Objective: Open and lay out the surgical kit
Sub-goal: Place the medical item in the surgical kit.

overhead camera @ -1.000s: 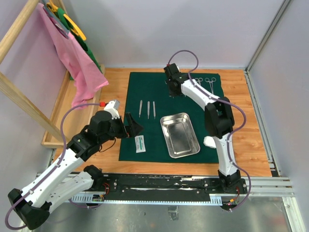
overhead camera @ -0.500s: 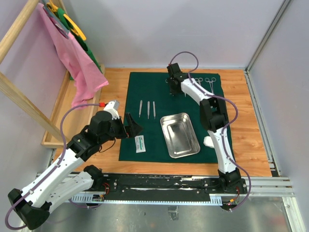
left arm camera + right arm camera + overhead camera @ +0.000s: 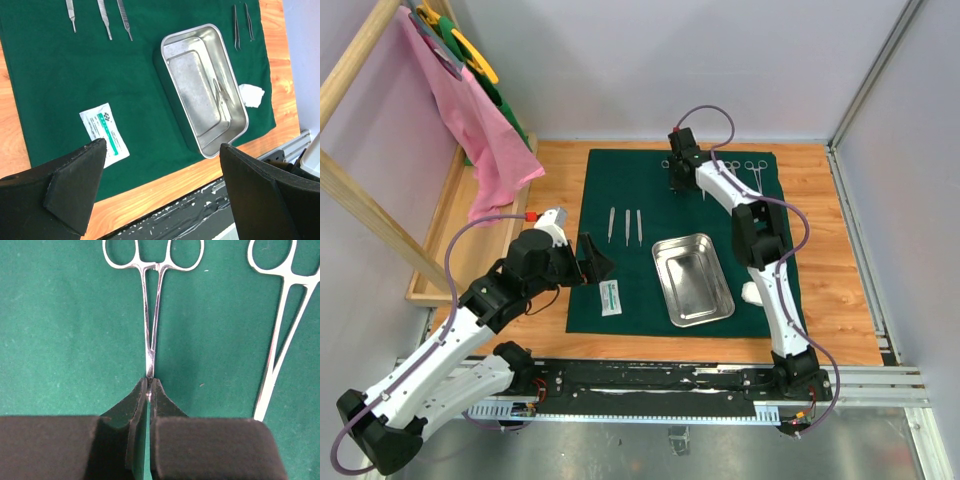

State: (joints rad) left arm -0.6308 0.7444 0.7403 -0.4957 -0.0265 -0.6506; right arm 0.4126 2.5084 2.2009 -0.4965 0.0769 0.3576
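Note:
The dark green cloth (image 3: 620, 180) lies spread flat on the wooden table. On it are the steel tray (image 3: 661, 262), three scalpel handles, the white packet (image 3: 610, 297) and two clamps (image 3: 745, 170) at the far right. The white gauze wad (image 3: 752, 293) lies at the cloth's right edge. My right gripper (image 3: 149, 390) is shut on the tip of a steel clamp (image 3: 152, 315) lying on the cloth at the far edge; a second clamp (image 3: 280, 340) lies beside it. My left gripper (image 3: 162, 145) is open and empty above the cloth's near left, with the packet (image 3: 104, 131) and tray (image 3: 165, 50) below it.
A wooden rack (image 3: 350, 200) with pink cloth (image 3: 480, 130) stands along the left side, with a wooden tray (image 3: 440, 240) under it. Grey walls close in the back and right. The metal rail (image 3: 700, 385) runs along the near edge.
My right arm's elbow has swung slightly left and the wrist has edged toward the far edge of the cloth. My left arm has not moved.

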